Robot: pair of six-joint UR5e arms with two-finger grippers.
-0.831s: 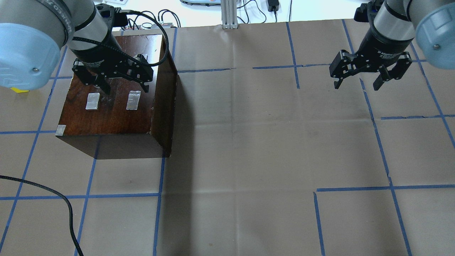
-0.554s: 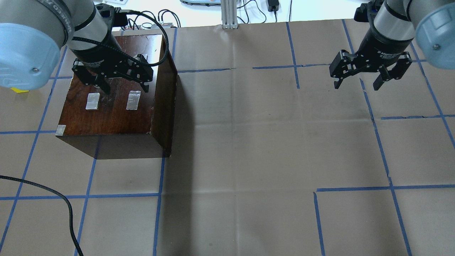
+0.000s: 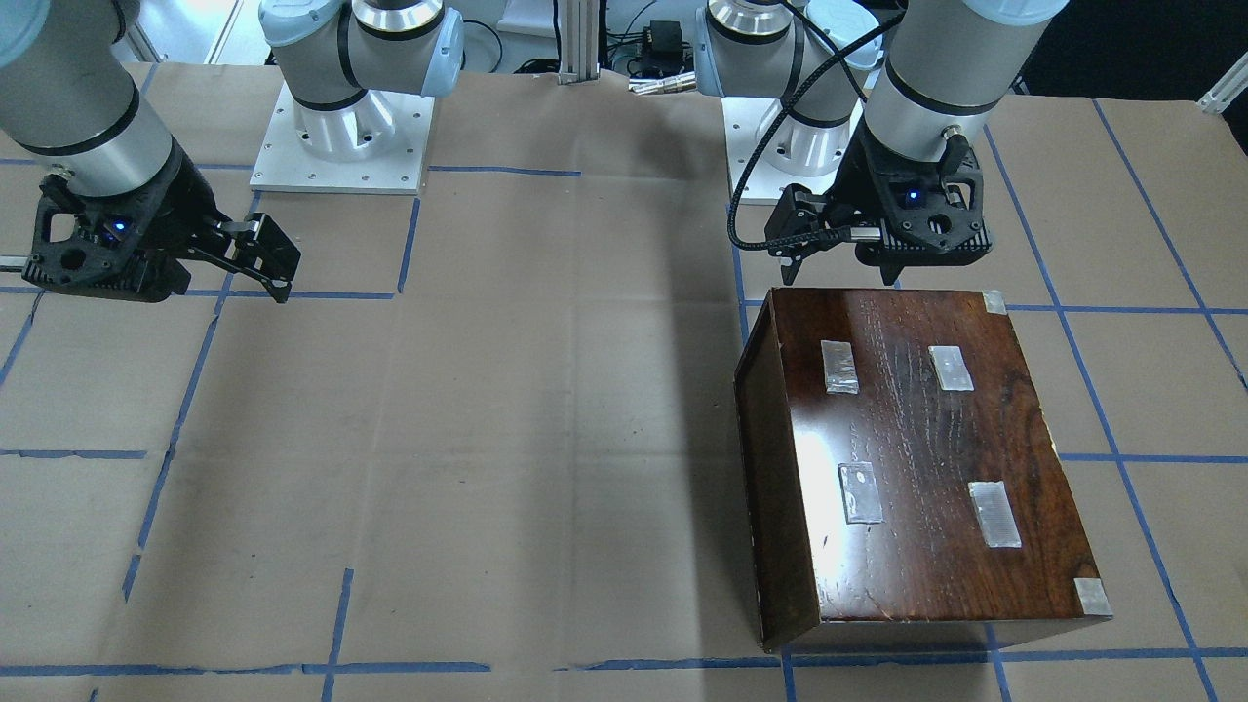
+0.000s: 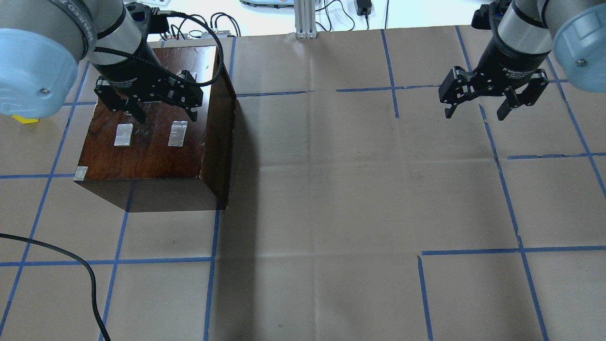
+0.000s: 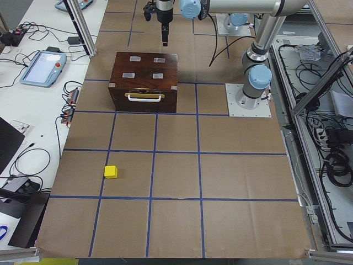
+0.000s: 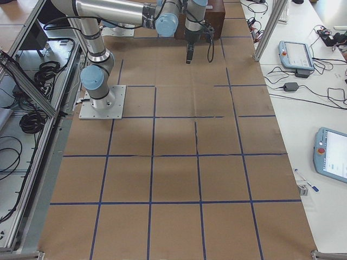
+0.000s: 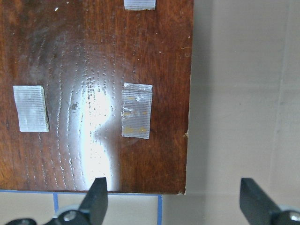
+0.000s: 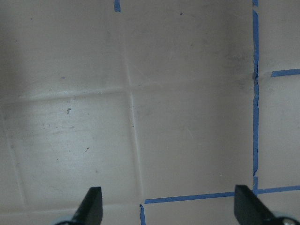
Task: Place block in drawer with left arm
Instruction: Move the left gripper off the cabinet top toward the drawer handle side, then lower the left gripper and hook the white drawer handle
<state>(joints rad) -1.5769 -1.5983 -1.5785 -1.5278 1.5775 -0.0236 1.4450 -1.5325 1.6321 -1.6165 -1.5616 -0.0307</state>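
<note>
The yellow block lies on the paper-covered table, well out in front of the drawer face; in the overhead view only a sliver of it shows under my left arm's joint cap. The drawer is pushed into the dark box, and only its front shows. My left gripper is open and empty above the near edge of the box top, also in the left wrist view. My right gripper is open and empty over bare table at the far right.
Tape patches lie on the box top. A loose black cable lies at the near left. The arm bases stand on the robot's side. A bench with a teach pendant borders the table edge.
My left gripper has barely moved over the box top. The right arm has not moved.
</note>
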